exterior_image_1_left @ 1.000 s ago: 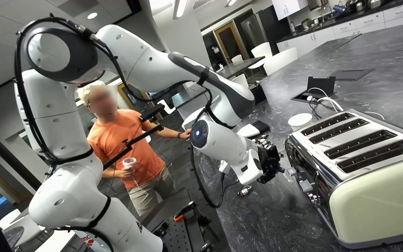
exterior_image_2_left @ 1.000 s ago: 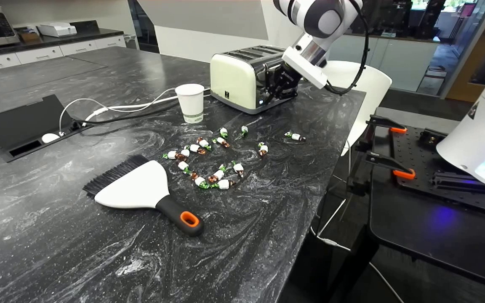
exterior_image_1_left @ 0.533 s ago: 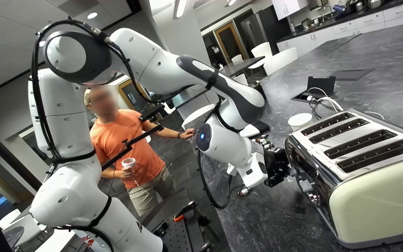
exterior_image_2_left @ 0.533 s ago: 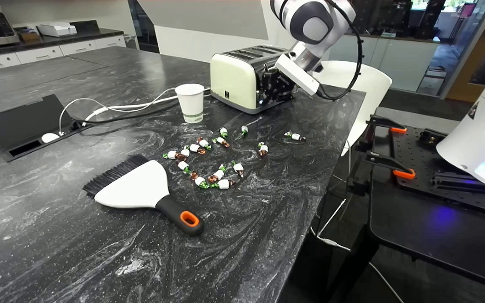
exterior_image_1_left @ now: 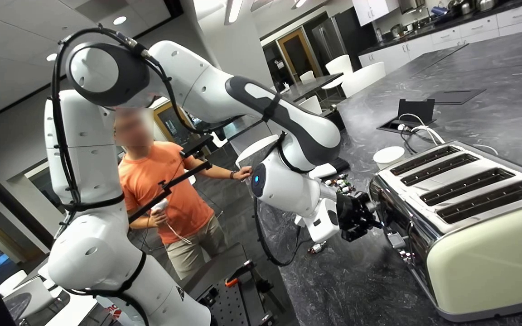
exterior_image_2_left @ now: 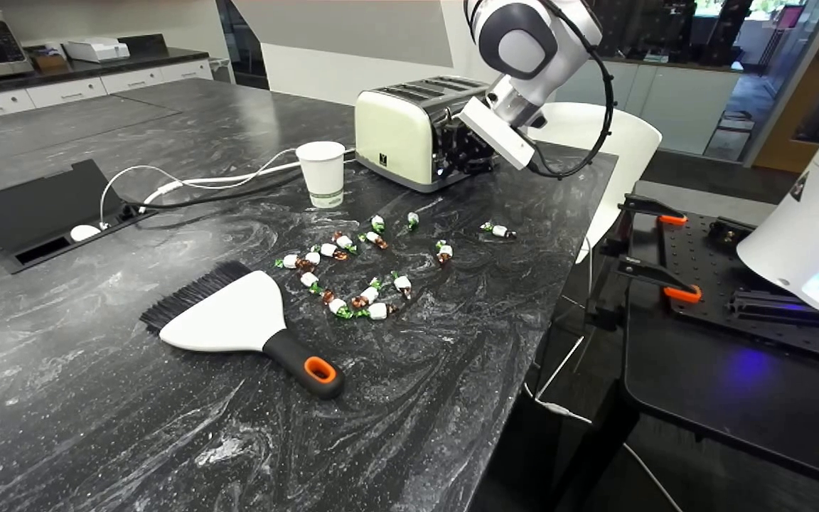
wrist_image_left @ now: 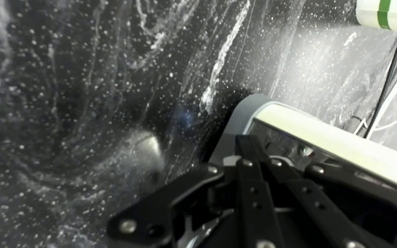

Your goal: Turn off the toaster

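Jaws pinched together, the gripper (wrist_image_left: 247, 140) is hovering just beside the toaster (exterior_image_1_left: 492, 262); touching or not, I can't tell. In an exterior view the toaster is standing near right on the counter (exterior_image_1_left: 356, 283), control side facing left, long slots running left to right.

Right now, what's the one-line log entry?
gripper: shut, at control side of toaster | contact: unclear | toaster: upright on countertop | switch-off: unconfirmed

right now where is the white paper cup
In an exterior view the white paper cup stands upright on the counter, just left of the toaster and beyond the candies; the wrist view shows part of it at top right.
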You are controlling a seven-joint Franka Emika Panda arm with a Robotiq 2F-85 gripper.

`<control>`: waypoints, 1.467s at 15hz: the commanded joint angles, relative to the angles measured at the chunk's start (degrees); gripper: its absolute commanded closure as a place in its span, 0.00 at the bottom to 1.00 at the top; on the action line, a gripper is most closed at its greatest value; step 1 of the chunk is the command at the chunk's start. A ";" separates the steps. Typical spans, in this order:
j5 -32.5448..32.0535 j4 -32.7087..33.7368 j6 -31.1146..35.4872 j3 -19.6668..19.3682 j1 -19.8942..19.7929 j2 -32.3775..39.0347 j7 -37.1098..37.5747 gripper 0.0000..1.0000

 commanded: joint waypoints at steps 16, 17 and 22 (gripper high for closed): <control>-2.96 -21.17 6.75 -24.09 13.65 -31.75 -23.73 1.00; -1.87 -21.66 6.63 -24.90 13.05 -33.99 -27.66 1.00; 1.16 -25.60 6.22 -23.01 8.46 -44.21 -42.30 1.00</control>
